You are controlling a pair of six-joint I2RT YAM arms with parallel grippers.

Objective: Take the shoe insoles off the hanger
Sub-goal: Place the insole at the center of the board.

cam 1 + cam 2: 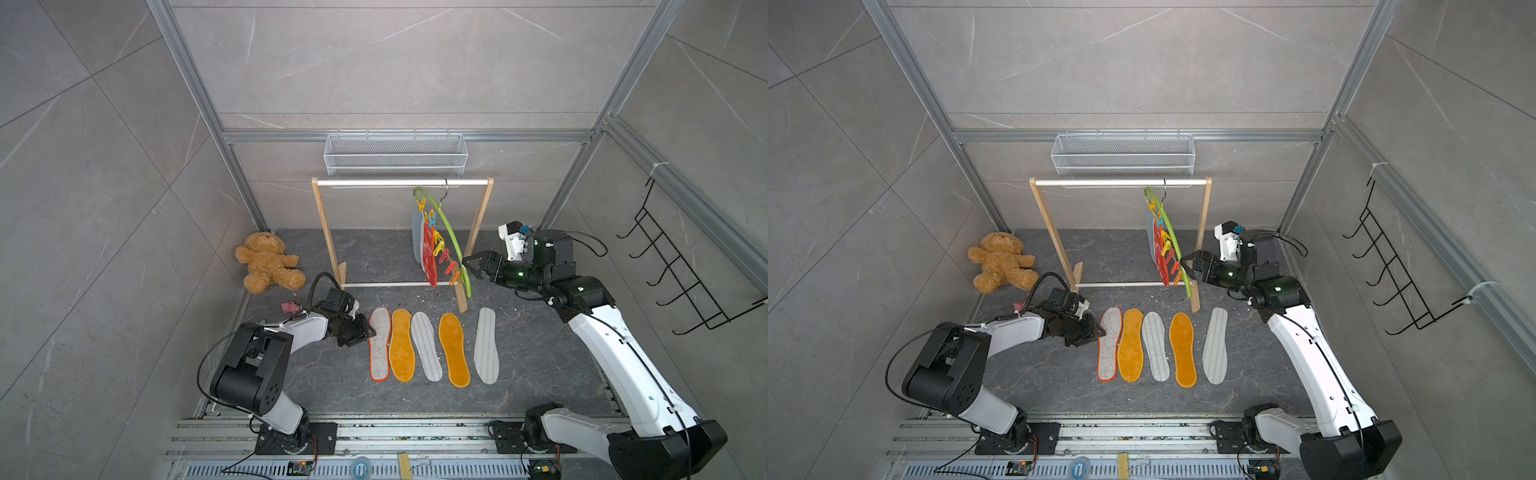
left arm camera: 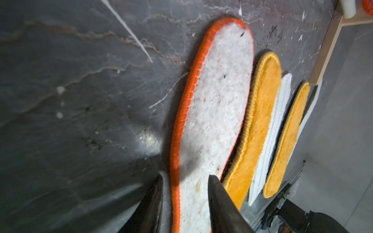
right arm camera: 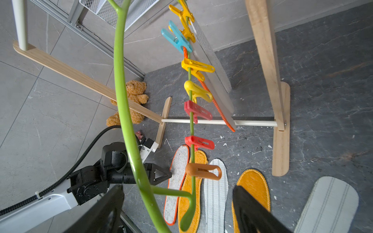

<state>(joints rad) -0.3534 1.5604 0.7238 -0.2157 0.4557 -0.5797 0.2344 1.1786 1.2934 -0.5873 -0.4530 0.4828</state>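
Left gripper point(image 1: 368, 332) half-open, right gripper point(image 1: 469, 268) wide at lime-green plastic hanger point(image 1: 446, 232), both empty; five flat foot-shaped insoles point(image 1: 426, 347) lie at six o'clock, one white mesh basket point(image 1: 395, 156) at twelve.

Insoles point(image 1: 426, 347) side by side on floor point(image 1: 332, 382), before the hanger point(image 3: 119, 80)

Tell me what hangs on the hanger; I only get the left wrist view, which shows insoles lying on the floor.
Observer: A red mottled insole hangs clipped to the hanger, with paler insoles behind it.
Operator: Report the right gripper.
Observer: The right gripper is open beside the hanger's lower end, holding nothing.
Operator: Count the floor insoles.
Observer: Five lie in a row; the fifth, a striped insole, sits apart from the other four, nearest the right arm.
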